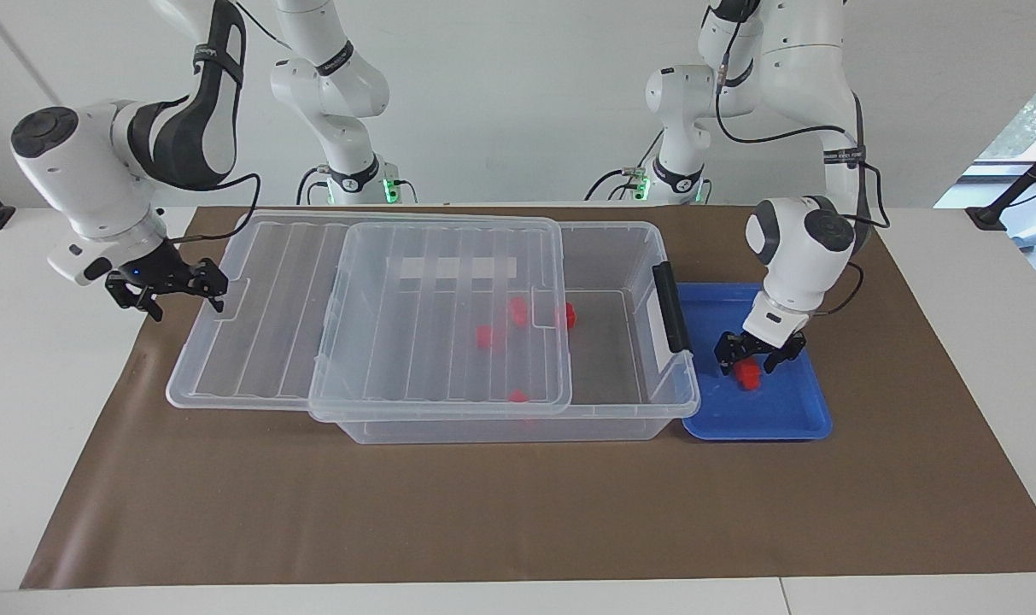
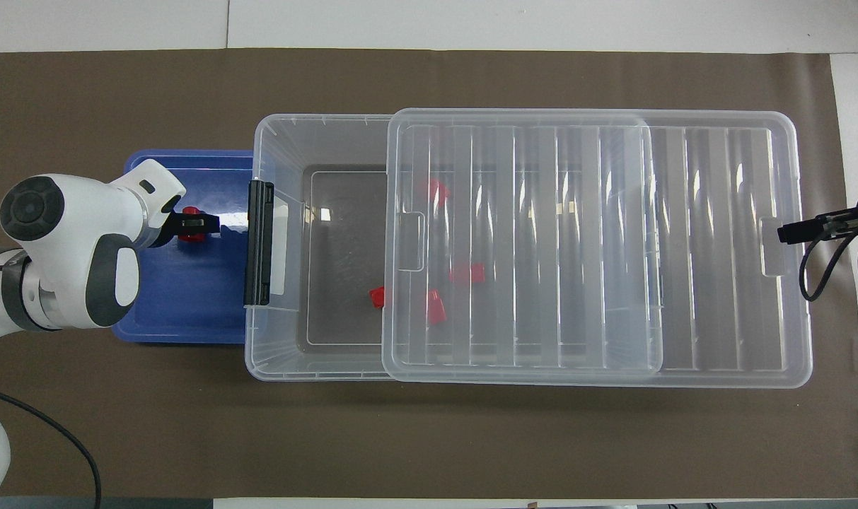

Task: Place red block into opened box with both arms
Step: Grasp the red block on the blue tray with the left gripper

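You see five red blocks: four in the box (image 1: 637, 256), one red block (image 1: 747, 373) in the blue tray (image 1: 791, 418) between the fingers of the lowered left gripper (image 1: 757, 357), closing around it. The right gripper (image 1: 214, 290) is open at the lid (image 1: 253, 342) edge.

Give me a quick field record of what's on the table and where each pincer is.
box: clear bin, lid slid partway toward the right arm's end
inside box: several red blocks
tray: blue, beside the box's latch end
red block: on tray, between left pincer's fingers
left pincer: down around the red block
right pincer: at the lid's end tab
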